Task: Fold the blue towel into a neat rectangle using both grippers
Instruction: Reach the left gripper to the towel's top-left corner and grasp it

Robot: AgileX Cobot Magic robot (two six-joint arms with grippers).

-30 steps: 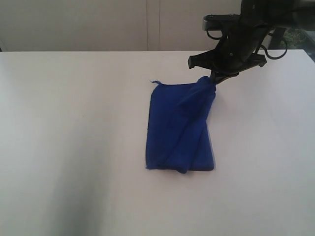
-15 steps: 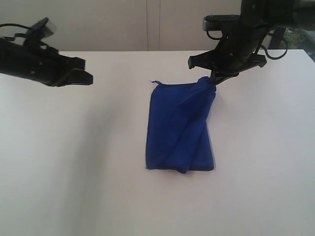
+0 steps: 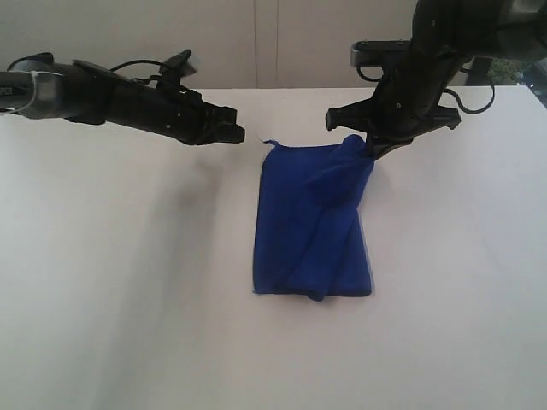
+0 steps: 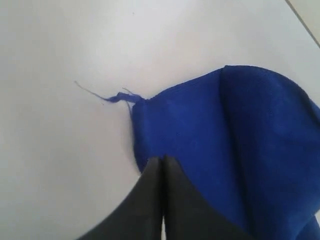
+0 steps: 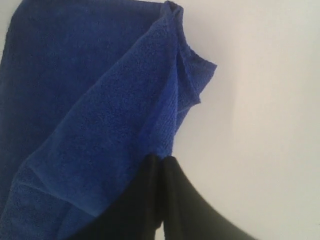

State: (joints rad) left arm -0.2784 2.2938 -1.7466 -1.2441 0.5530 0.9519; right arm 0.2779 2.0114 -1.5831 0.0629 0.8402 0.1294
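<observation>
The blue towel (image 3: 312,226) lies folded in layers near the middle of the white counter (image 3: 128,282). In the exterior view its long axis runs from the far side toward the near side. The left and near edges are fairly straight, and a rolled bulge shows at the near edge. The right pincer (image 3: 373,151) is clamped on the towel's far right corner, pulling it up into a small bunch. From there a loose ridge of cloth slants down toward the near edge. A blue thread tag (image 3: 270,142) sticks out at the far left corner. The left pincer (image 3: 239,136) reaches in just beside that corner, empty. Its black fingers (image 4: 150,200) are pressed together, and in its wrist view the tips sit at the towel's edge. They do not touch the cloth. The counter is plain and matte with soft shadows. Behind it stands a pale wall (image 3: 171,43) with a vertical seam.
</observation>
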